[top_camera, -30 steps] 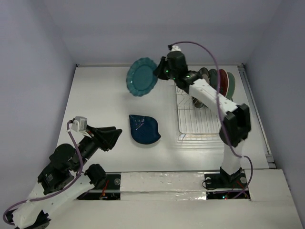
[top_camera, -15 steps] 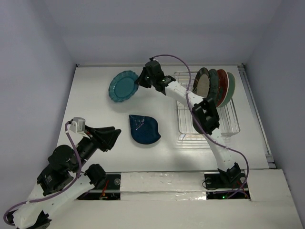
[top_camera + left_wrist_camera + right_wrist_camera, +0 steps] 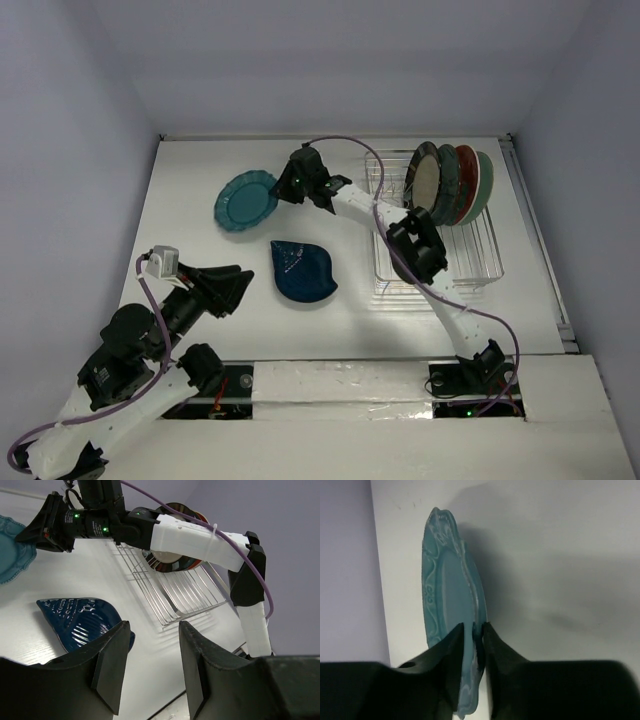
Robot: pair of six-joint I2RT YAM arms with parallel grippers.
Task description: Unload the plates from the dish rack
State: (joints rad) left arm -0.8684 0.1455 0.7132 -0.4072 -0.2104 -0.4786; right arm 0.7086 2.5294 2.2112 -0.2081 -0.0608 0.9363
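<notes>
My right gripper (image 3: 283, 188) is shut on the rim of the teal scalloped plate (image 3: 245, 201), holding it low over the table's far left; the right wrist view shows the plate (image 3: 447, 615) edge-on between the fingers (image 3: 495, 655). The dark blue leaf-shaped plate (image 3: 303, 270) lies flat on the table and also shows in the left wrist view (image 3: 80, 622). The silver wire dish rack (image 3: 435, 235) holds several upright plates (image 3: 450, 183) at its far end. My left gripper (image 3: 243, 280) is open and empty, near the table's front left, its fingers (image 3: 112, 665) apart.
The right arm (image 3: 400, 225) stretches across the rack's left side towards the far left. White walls enclose the table (image 3: 200, 250). A raised white ledge (image 3: 340, 380) runs along the near edge.
My right gripper has carried the teal plate leftward and down from beside the rack, tilting it flatter towards the table. The left arm has not moved.
</notes>
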